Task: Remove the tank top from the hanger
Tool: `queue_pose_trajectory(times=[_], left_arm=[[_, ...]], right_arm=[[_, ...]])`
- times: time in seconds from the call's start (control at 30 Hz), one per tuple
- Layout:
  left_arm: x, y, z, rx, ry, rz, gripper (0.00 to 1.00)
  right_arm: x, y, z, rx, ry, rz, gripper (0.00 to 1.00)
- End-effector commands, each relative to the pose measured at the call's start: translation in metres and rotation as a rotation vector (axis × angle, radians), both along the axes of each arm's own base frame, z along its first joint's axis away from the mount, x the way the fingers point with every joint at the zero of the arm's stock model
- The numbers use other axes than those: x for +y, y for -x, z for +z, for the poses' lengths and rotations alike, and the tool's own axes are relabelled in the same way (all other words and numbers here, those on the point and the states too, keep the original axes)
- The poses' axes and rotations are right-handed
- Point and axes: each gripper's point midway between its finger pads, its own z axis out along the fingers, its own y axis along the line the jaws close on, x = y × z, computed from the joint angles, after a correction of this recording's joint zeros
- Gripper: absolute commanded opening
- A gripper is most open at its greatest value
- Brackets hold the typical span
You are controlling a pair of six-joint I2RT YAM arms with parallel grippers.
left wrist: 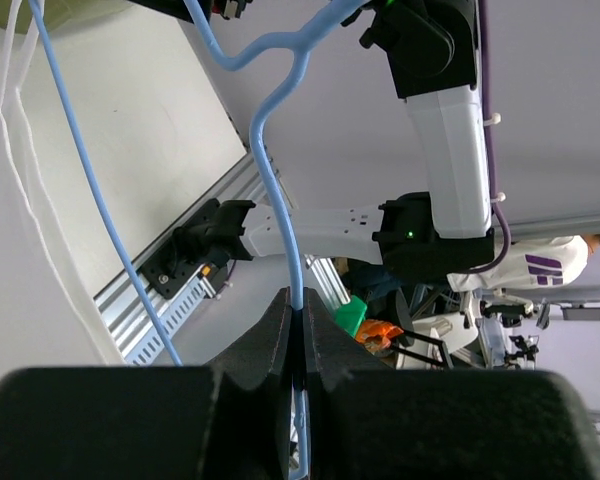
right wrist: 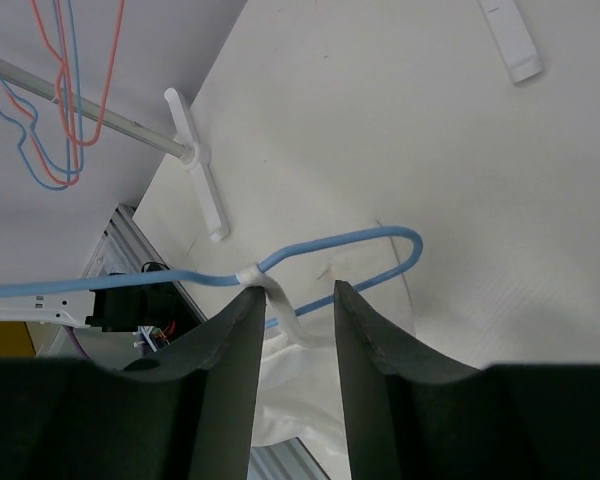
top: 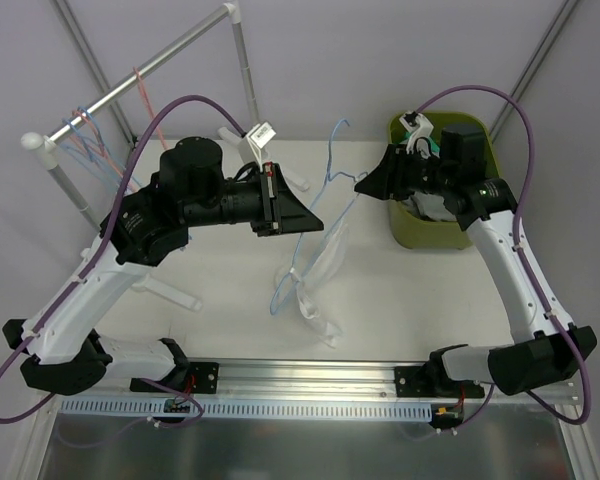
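Left of the green bin (top: 420, 236), the blue hanger (right wrist: 330, 243) is held up over the bench (top: 230, 320), and the white tank top (top: 320, 270) droops from it toward the surface. The left claw (left wrist: 298, 312), the one farther from the bin, is pressed together on the hanger's wire. The right claw (right wrist: 298, 288), just beside the bin's left wall, stands spread, with one finger on each side of the hanger's shoulder bend. There a white strap (right wrist: 283, 308) wraps the wire close by one finger, and neither finger pinches it.
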Motion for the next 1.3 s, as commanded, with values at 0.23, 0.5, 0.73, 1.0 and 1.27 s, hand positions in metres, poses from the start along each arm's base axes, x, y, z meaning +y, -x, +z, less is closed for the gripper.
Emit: queue_pose_trajectory(times=[0.23, 0.5, 0.73, 1.0, 1.27], left_arm=[[0.005, 0.004, 0.009, -0.015, 0.051, 0.018, 0.0], [0.004, 0.008, -0.015, -0.005, 0.005, -0.017, 0.0], [0.01, 0.014, 0.016, -0.114, 0.055, -0.045, 0.0], [-0.002, -0.019, 0.103, -0.503, 0.158, 0.011, 0.0], [-0.017, -0.101, 0.181, -1.283, 0.256, 0.367, 0.0]], right_arm=[[0.004, -0.011, 0.013, -0.082, 0.014, -0.01, 0.0], [-0.052, -0.043, 0.01, -0.054, 0.101, -0.265, 0.0], [-0.06, -0.059, -0.047, 0.112, 0.141, -0.254, 0.0], [-0.024, -0.013, -0.028, 0.121, -0.019, -0.037, 0.0], [-0.007, 0.067, 0.036, 0.031, -0.191, 0.16, 0.0]])
